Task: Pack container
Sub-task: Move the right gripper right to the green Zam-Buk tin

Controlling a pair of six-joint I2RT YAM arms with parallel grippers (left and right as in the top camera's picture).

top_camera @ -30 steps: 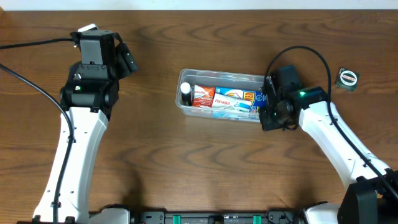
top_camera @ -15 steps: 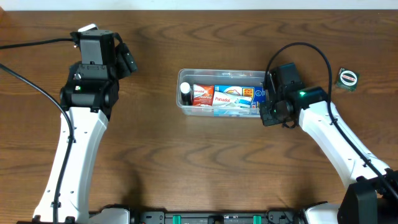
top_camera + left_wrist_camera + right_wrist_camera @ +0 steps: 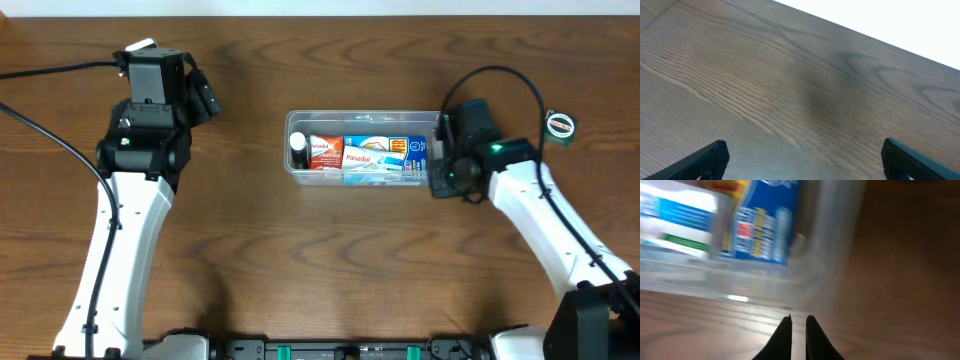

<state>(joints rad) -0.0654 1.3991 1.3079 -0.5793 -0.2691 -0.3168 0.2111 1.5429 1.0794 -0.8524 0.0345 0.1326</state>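
Note:
The container (image 3: 365, 117), a clear rectangular tub, lies at the table's middle. It holds a small dark bottle (image 3: 298, 151) with a white cap at its left end, red and white packets and a blue packet (image 3: 417, 152) at its right end. My right gripper (image 3: 440, 172) is shut and empty, right at the tub's right end. In the right wrist view its fingertips (image 3: 798, 321) sit just above the wood in front of the tub's clear wall (image 3: 765, 287), with the blue packet (image 3: 765, 225) behind it. My left gripper (image 3: 205, 100) is open and empty over bare wood (image 3: 800, 160), far left.
A small squarish dark green packet with a round white label lies on the table at the far right, beyond my right arm. A black cable (image 3: 40, 72) runs across the far left. The table's back edge is well behind the tub.
My right gripper has moved right and a little toward the back. The tub's right end has swung with it, so the tub lies straighter. The left arm has not moved.

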